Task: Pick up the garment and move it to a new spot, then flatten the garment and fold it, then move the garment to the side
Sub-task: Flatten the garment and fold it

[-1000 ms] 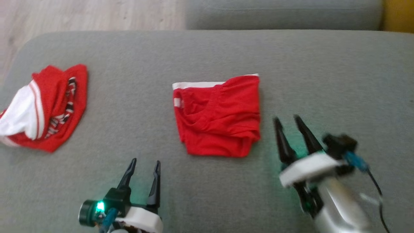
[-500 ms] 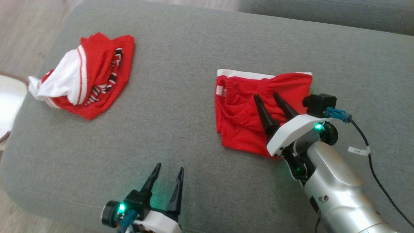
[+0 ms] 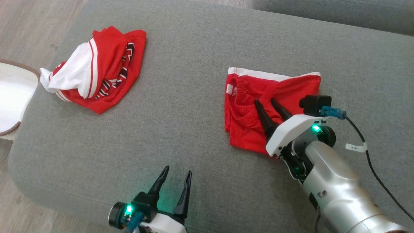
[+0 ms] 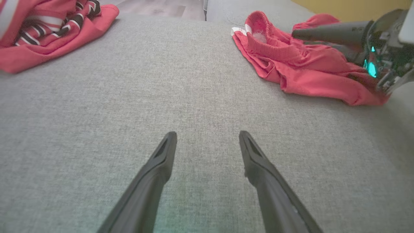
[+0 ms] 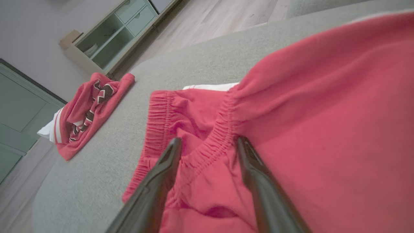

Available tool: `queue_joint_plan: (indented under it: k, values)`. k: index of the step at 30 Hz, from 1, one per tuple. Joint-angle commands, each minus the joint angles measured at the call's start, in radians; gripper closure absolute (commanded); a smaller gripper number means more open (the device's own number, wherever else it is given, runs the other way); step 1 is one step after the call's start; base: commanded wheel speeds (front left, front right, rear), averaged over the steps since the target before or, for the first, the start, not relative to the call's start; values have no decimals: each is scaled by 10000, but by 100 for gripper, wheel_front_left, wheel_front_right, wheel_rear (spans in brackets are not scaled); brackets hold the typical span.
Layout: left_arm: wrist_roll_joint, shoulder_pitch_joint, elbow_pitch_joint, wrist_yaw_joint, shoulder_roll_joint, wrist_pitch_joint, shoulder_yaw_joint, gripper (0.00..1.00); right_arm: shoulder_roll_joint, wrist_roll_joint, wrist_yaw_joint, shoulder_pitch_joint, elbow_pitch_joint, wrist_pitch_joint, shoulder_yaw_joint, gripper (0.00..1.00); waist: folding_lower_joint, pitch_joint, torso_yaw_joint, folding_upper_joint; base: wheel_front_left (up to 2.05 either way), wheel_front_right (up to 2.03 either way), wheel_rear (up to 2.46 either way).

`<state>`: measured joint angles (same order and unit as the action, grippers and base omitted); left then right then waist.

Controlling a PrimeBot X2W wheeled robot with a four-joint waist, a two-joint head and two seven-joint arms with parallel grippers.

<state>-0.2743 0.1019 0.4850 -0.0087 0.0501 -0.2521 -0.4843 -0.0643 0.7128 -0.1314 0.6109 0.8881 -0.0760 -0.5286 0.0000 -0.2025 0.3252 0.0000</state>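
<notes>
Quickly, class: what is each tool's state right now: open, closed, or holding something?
Left tool: open, empty, over the sofa cushion.
Right tool: open, straddling a fold of the red shorts, not gripping yet.

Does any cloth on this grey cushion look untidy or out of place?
Yes. The red and white shirt lies crumpled in a heap near the cushion's left edge, its white part at the rim. The red shorts are folded but wrinkled, the waistband puckered at the right tool.
</notes>
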Motion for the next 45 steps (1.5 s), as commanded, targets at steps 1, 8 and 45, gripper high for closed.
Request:
queue_joint_plan:
  k: [1,8,45]
  values:
    - [-92,333,-171,29,2,-97,231,0,141,26,7,378,-53,-57,-236,16,0,-4,24,0,0,0,0]
    - [-271,356,-66,40,1,-97,26,0,141,28,7,614,561,-54,-513,51,0,-17,197,0,0,0,0]
    - [-70,548,-258,207,1,-97,1442,0,141,-796,7,1264,394,-1846,-1469,0,0,541,-795,0,0,0,0]
